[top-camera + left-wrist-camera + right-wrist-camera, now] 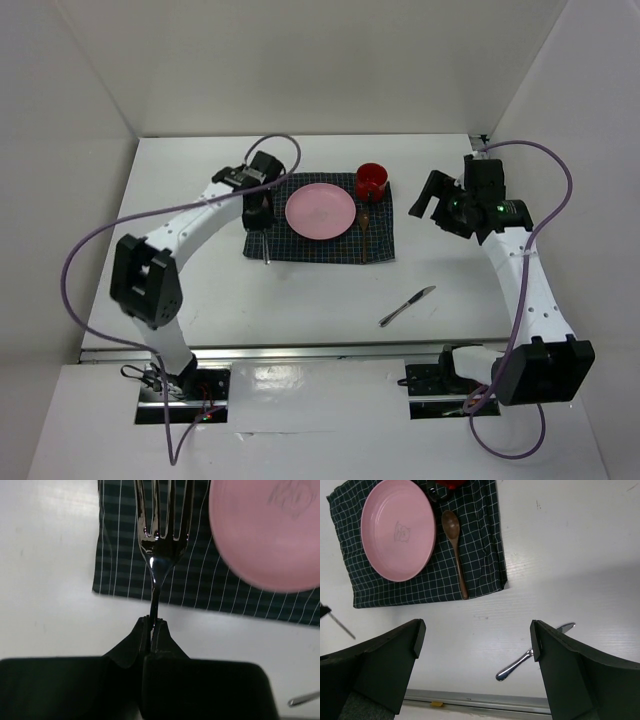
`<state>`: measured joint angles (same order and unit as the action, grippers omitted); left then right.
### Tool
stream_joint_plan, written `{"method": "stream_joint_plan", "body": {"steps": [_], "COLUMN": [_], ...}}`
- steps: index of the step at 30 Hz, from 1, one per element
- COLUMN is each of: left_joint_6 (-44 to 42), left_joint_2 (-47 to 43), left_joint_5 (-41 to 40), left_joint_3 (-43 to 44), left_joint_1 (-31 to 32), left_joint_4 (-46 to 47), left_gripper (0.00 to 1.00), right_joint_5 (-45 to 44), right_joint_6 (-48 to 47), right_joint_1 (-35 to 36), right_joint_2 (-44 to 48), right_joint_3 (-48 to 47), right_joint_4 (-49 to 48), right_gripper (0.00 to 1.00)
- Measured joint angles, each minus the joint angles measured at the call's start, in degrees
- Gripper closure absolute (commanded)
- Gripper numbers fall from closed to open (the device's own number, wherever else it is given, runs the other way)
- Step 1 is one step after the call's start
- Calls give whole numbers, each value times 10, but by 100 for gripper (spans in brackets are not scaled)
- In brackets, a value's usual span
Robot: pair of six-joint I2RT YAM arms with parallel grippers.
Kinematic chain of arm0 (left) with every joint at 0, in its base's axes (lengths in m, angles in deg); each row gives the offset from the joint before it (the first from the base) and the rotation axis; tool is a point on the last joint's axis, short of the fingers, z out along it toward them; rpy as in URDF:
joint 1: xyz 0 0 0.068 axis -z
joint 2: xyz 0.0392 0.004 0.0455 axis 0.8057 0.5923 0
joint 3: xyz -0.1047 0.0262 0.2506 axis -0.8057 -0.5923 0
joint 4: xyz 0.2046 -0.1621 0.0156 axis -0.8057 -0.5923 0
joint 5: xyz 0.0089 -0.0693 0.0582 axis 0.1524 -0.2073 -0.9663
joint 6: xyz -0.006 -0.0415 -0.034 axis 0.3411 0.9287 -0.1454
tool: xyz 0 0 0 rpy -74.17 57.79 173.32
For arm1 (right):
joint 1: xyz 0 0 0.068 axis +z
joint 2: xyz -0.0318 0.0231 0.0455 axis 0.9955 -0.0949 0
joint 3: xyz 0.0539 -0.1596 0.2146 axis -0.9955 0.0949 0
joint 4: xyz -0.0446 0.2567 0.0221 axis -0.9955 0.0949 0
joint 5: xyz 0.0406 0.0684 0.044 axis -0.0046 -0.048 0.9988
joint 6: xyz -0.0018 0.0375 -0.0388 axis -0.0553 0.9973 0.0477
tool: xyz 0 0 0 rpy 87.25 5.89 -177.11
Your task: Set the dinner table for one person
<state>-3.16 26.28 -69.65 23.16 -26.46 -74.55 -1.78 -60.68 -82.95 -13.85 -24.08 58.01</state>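
Observation:
On the white dinner table lies a dark checked placemat with a pink plate, a red cup and a wooden spoon. My left gripper is shut on the handle of a metal fork, whose tines lie over the placemat's left part beside the plate. My right gripper is open and empty, raised to the right of the placemat. A metal knife lies on the table in front, also in the right wrist view.
A metal rail runs along the near table edge. White walls enclose the table at the back and both sides. In the right wrist view the placemat, plate and spoon show.

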Motion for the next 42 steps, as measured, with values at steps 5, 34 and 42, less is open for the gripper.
{"method": "stream_joint_plan", "body": {"steps": [5, 34, 42], "left_joint_6": [-59, -118, -116], "left_joint_2": [176, 350, 129], "left_joint_5": [8, 9, 4], "left_joint_3": [171, 345, 296], "left_joint_1": [-33, -49, -41], "left_joint_4": [-20, -70, -75], "left_gripper": [100, 64, 64], "right_joint_5": [2, -24, -10], "right_joint_6": [5, 149, 207], "right_joint_1": [0, -1, -1], "right_joint_2": [-9, 28, -18], "right_joint_3": [0, 174, 269], "right_joint_4": [-2, 33, 6], "right_gripper": [1, 8, 11]}}
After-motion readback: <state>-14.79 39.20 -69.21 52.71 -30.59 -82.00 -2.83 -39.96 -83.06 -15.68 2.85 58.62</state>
